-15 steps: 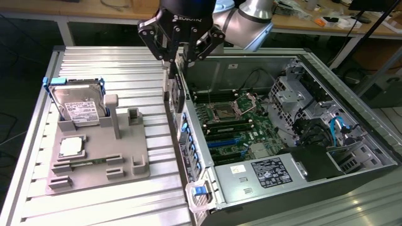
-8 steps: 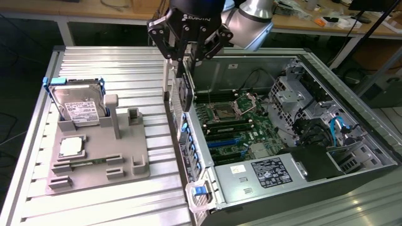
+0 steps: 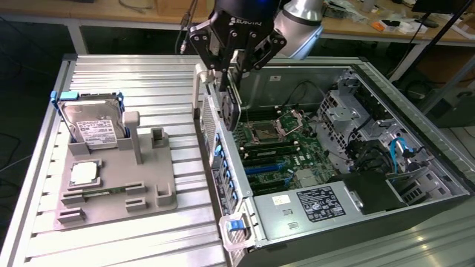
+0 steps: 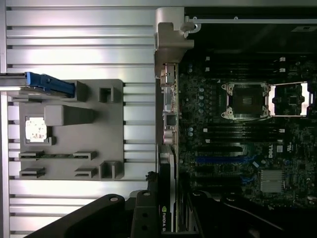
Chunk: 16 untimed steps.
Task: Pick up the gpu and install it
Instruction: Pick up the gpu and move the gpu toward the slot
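The gpu (image 3: 233, 108) hangs edge-on and upright below my gripper (image 3: 229, 78), which is shut on its upper edge. It is held in the air above the rear wall of the open computer case (image 3: 222, 167), just over the motherboard's (image 3: 286, 147) near edge. In the wrist view the gpu (image 4: 169, 215) runs as a thin strip with a green logo label between the black fingers (image 4: 143, 213). The blue expansion slot lies on the board to the right of the card, with nothing in it.
A grey fixture tray (image 3: 159, 186) on the slatted metal table (image 3: 133, 72) carries a hard drive (image 3: 93, 125) in a blue frame, a processor chip (image 3: 84, 173) and a memory stick (image 3: 100, 193). The case holds a processor socket (image 3: 265, 132), cables and a power supply (image 3: 326, 200).
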{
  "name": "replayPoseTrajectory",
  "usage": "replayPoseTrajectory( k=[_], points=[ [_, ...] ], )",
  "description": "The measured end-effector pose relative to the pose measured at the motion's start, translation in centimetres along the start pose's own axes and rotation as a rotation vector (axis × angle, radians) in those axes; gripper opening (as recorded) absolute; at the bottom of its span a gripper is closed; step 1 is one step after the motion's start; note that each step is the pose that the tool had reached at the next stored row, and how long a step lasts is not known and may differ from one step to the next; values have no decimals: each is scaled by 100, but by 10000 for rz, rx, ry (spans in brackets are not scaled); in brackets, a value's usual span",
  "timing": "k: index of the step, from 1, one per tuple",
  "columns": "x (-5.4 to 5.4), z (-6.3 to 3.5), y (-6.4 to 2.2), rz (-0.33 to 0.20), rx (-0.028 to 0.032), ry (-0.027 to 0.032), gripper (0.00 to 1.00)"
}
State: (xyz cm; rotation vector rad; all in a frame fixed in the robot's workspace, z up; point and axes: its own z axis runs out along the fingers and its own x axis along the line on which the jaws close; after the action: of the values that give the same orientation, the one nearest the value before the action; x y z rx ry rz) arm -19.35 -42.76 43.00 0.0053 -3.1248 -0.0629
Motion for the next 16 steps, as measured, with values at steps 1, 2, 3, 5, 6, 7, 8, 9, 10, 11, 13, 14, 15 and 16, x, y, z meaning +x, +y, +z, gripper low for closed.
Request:
replayPoseTrajectory(
  k=[1, 2, 3, 5, 6, 7, 8, 9, 10, 11, 13, 14, 15, 16],
  points=[
    [-25, -1, 0, 0, 0, 0, 27],
    [-50, -1, 0, 0, 0, 1, 27],
    [-75, -1, 0, 0, 0, 0, 27],
    [-125, -2, 0, 1, 0, 0, 27],
    [-151, -3, 0, 0, 0, 1, 27],
    [-179, -3, 0, 0, -1, 0, 27],
    [-219, -3, 0, 0, -1, 0, 27],
    [-257, -4, -1, 0, 0, 0, 27],
    [-289, -5, -1, 0, 0, 1, 27],
    [-319, -5, -1, 1, -1, 0, 27],
    [-408, -7, -1, 0, 0, 0, 27],
    [-450, -8, -1, 0, 1, 1, 27],
    [-499, -8, -1, 1, 0, 1, 27],
    [-544, -9, -2, 0, 0, 0, 27]
  ],
)
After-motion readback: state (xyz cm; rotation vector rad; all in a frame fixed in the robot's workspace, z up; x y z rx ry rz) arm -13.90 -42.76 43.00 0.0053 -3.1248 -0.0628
